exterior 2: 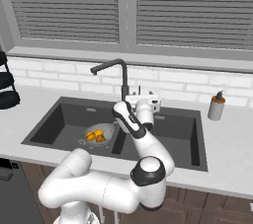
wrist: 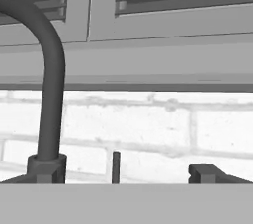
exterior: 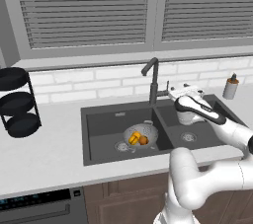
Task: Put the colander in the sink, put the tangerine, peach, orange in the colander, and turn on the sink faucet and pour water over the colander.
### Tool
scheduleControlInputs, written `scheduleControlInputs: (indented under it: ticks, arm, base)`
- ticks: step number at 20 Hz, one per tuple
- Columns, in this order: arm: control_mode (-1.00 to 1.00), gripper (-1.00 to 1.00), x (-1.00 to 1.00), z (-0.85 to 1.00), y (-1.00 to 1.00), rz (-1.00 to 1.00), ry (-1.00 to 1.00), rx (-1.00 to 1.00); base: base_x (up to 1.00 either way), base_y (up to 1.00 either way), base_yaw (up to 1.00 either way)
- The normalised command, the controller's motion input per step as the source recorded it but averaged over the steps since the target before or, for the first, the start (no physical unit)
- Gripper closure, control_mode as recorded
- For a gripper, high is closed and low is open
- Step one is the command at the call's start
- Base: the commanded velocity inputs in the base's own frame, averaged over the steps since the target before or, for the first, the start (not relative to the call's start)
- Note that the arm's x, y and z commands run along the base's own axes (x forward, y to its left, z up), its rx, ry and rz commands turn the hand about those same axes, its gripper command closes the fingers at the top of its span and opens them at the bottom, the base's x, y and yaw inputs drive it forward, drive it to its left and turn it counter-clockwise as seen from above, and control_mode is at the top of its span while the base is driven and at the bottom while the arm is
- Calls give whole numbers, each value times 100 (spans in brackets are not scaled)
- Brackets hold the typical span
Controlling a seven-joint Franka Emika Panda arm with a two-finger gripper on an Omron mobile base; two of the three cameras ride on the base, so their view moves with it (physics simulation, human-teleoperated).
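Claw (exterior: pixel 174 91) spread wide, nothing between fingers, level just right of sink faucet (exterior: pixel 153 81) base, aimed at backsplash. In hand view, finger tip (wrist: pixel 203 172) low right, faucet's thin side lever (wrist: pixel 116 167) upright between tip and faucet stem. Faucet long axis vertical, gooseneck hooking left, spout end over left basin of sink (exterior: pixel 99 119). Colander (exterior: pixel 140 135) upright in left basin, left of and below faucet, well below claw. Orange-coloured fruit (exterior: pixel 138 139) inside colander; which piece is which, cannot tell.
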Motion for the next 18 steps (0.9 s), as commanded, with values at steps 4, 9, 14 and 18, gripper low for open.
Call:
scheduleControlInputs:
  ticks: [4,9,14,18]
  arm:
    - [-100,-100,9,0,29,3,1,0]
    - [-100,-100,33,0,14,0,5,0]
    - [-100,-100,45,0,6,0,5,0]
    - [-100,-100,39,-6,11,-1,1,0]
  base:
    - [0,0,0]
    - [0,0,0]
    - [0,0,0]
    - [0,0,0]
